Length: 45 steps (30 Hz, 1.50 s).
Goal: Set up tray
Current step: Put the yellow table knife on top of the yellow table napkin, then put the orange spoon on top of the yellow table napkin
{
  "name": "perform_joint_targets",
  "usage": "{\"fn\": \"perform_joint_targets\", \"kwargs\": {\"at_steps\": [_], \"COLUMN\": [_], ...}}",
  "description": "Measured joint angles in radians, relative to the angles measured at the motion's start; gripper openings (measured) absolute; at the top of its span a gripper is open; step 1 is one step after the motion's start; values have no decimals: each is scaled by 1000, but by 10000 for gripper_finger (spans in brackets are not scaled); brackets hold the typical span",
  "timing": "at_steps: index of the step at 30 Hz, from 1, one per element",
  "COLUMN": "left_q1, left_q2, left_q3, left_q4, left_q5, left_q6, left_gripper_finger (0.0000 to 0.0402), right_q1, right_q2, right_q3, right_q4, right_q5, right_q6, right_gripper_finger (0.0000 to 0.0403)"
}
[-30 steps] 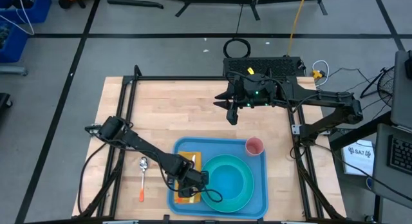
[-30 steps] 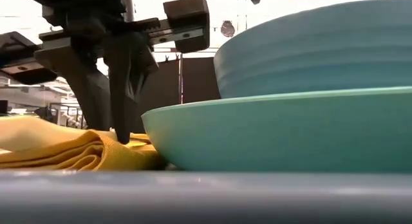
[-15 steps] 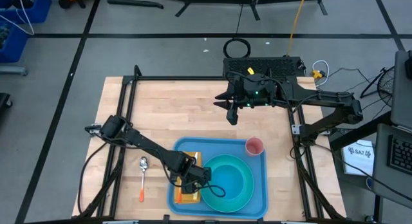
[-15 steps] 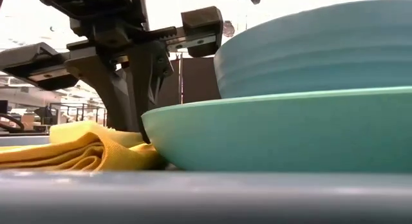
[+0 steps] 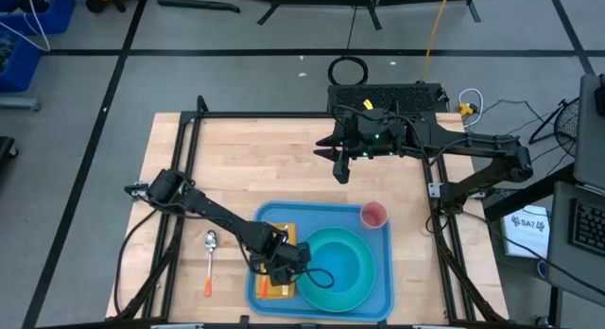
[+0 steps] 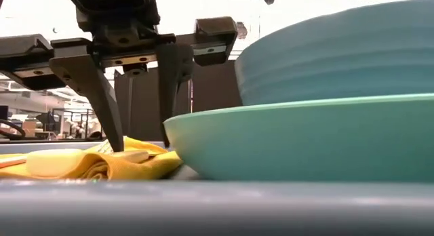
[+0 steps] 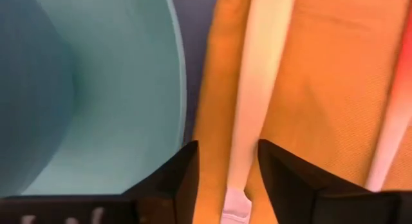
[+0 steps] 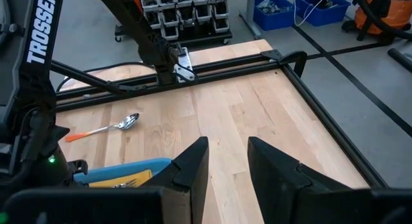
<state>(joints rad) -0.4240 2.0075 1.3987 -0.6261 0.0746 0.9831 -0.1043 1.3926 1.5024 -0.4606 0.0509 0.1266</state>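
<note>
The blue tray (image 5: 383,277) lies at the table's near edge. On it a turquoise bowl (image 6: 339,53) stands in a turquoise plate (image 6: 305,141), with a pink cup (image 5: 374,216) at its far right corner. A yellow-orange napkin (image 7: 322,89) lies on its left part. My left gripper (image 7: 226,145) points down over the napkin, open. Its fingers stand on either side of a pale utensil handle (image 7: 257,89) that lies on the napkin. A reddish handle (image 7: 399,89) lies beside it. My right gripper (image 8: 226,147) hangs open and empty above the table's far side. My left gripper's fingertips (image 6: 115,146) reach down to the napkin's top (image 6: 139,154) from above. Whether they touch the cloth I cannot tell. The pale handle lies loose between them, along the fingers' gap.
A spoon with an orange handle (image 5: 210,263) lies on the wood left of the tray. The plate's rim (image 7: 177,89) is close beside my left gripper. Bare wooden table (image 5: 265,168) spreads beyond the tray. A black frame (image 8: 283,56) edges the table.
My left gripper has rolled about its own pointing line and opened above the napkin, letting go of the pale-handled utensil, which now lies on the cloth. In the low view the plate and bowl have shifted slightly toward the table's right, and the napkin's bunched fold lies flatter.
</note>
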Motion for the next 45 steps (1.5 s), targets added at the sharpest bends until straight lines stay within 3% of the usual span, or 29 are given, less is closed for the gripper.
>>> {"fn": "perform_joint_targets", "kwargs": {"at_steps": [6,16,19,23,29,33,36,41,45], "left_q1": [-3,-40,-53,-75,-198,-273,-294,-310,-329], "left_q2": [-20,-156,-186,-266,-460,-565,-597,-584,-575], "left_q3": [-1,0,-15,-110,-317,-418,-474,-538,-544], "left_q4": [-65,-265,-327,-284,-160,-134,-134,-158,-157], "left_q5": [-160,-210,-195,-176,-307,-336,-285,-82,-50], "left_q6": [-134,-562,-833,-1226,-1802,-2308,-2659,-2924,-3006], "left_gripper_finger": [186,176,167,161,152,152,152,152,152], "right_q1": [0,0,0,-5,-5,-5,-5,-8,-7], "right_q2": [0,0,0,0,-12,-47,-88,-170,-239], "right_q3": [0,0,0,0,-56,-123,-178,-256,-341], "right_q4": [-1,-11,-12,-13,13,41,100,180,268], "right_q5": [0,0,0,0,-3,-3,-2,-1,0], "right_q6": [-9,-62,-100,-164,-246,-278,-297,-308,-322], "right_gripper_finger": [100,100,100,100,100,100,100,100,100]}}
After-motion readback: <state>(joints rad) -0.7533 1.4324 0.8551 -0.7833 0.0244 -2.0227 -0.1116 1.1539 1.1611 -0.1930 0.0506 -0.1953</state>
